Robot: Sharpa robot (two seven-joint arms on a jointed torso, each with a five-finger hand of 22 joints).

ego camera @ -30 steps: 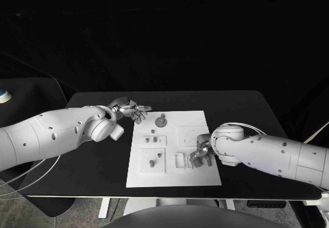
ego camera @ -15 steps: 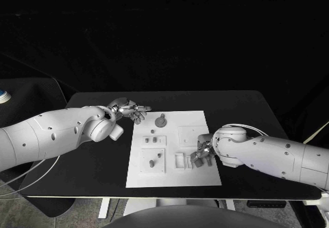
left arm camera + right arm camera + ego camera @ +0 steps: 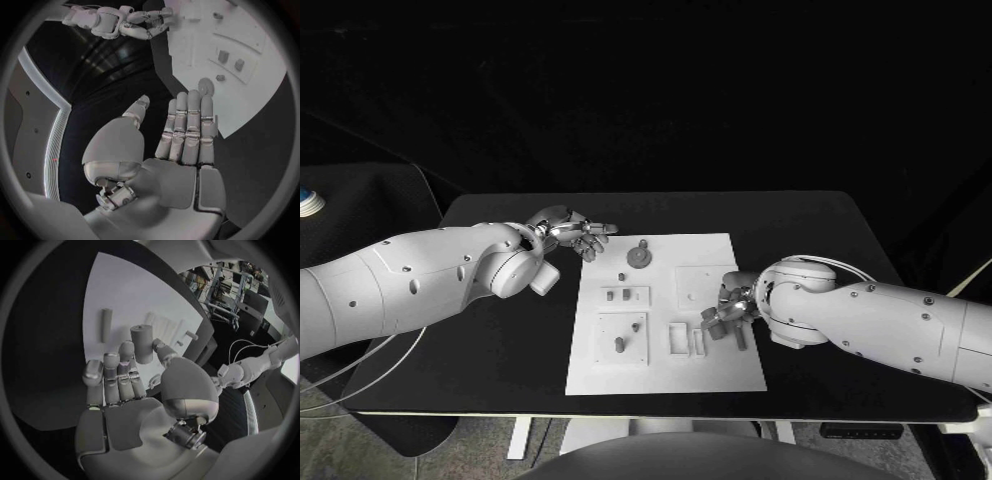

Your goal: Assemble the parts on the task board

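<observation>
The right hand (image 3: 727,318) pinches a short grey cylinder (image 3: 142,343) between thumb and fingertip, over the task board (image 3: 664,372) near its right edge. The left hand (image 3: 574,234) hovers beside the board's far left corner, fingers extended and close together, holding nothing.

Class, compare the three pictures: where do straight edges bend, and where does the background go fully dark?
Head view: the white board keeps straight edges, and black surrounds the table. Left wrist view: the board's edge curves. Right wrist view: the board bows too, behind the right robot hand.
</observation>
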